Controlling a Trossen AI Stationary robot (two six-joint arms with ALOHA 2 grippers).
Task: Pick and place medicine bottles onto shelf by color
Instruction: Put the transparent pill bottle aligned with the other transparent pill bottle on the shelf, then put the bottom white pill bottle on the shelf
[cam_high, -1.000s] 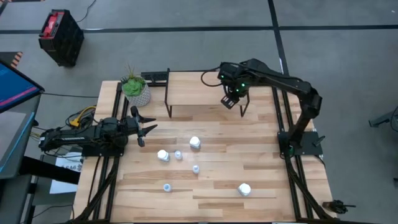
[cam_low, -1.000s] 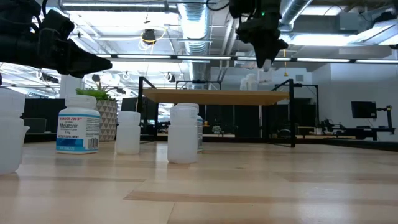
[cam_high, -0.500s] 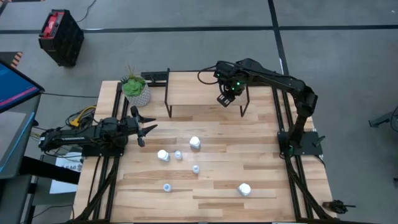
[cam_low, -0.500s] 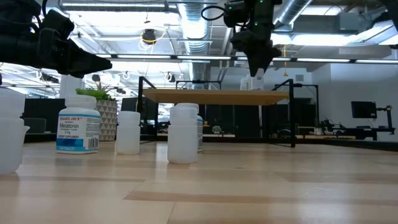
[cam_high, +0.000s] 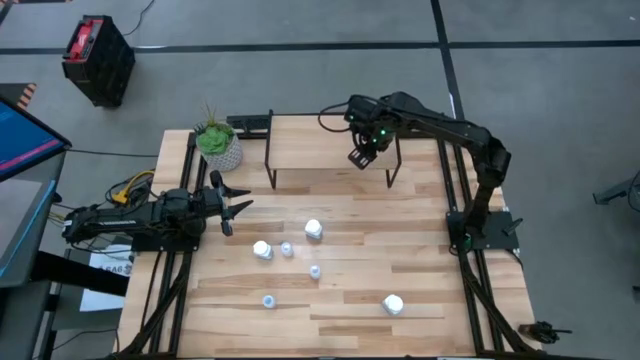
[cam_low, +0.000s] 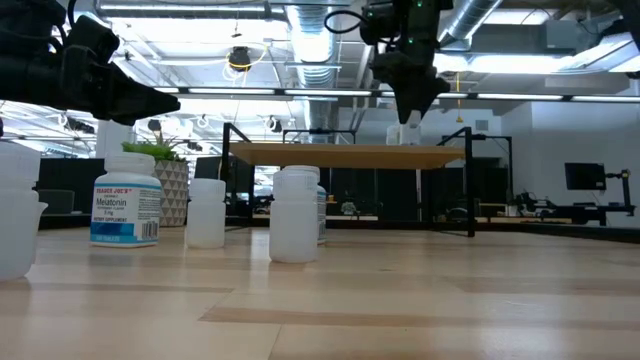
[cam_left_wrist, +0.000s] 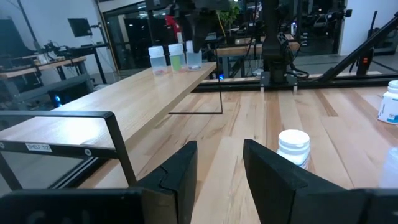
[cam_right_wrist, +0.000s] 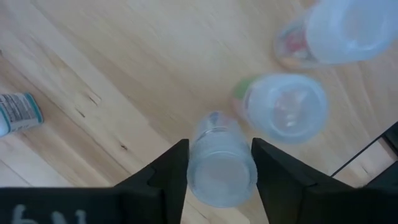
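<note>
The right gripper (cam_high: 361, 158) is held above the far right part of the shelf (cam_high: 310, 155), reached from the right arm's base at the worktop's right edge; its jaws are seen in the right wrist view to be open around a small translucent bottle (cam_right_wrist: 221, 163), whose pale cap faces the camera between the two dark fingers (cam_right_wrist: 163, 174). Two more small translucent bottles (cam_right_wrist: 287, 106) are seen just beside this one on the shelf board; in the left wrist view the three bottles on the shelf (cam_left_wrist: 173, 57) are seen standing close together in a row near its far end. In the low view the right gripper (cam_low: 410, 100) is shown directly over the shelf top (cam_low: 350, 155), with a small bottle at its tip.

Six bottles are left on the worktop (cam_high: 420, 230), well apart from the shelf; three larger white ones (cam_high: 313, 230) and three smaller translucent ones (cam_high: 287, 249) are scattered across its middle and near part; the nearest-right white bottle (cam_high: 393, 304) stands alone. A labelled white bottle (cam_low: 125, 208) is shown upright in the low view.

The left gripper (cam_high: 238, 207) is held at the worktop's left side, near a potted plant (cam_high: 218, 143); its jaws are spread and empty.
</note>
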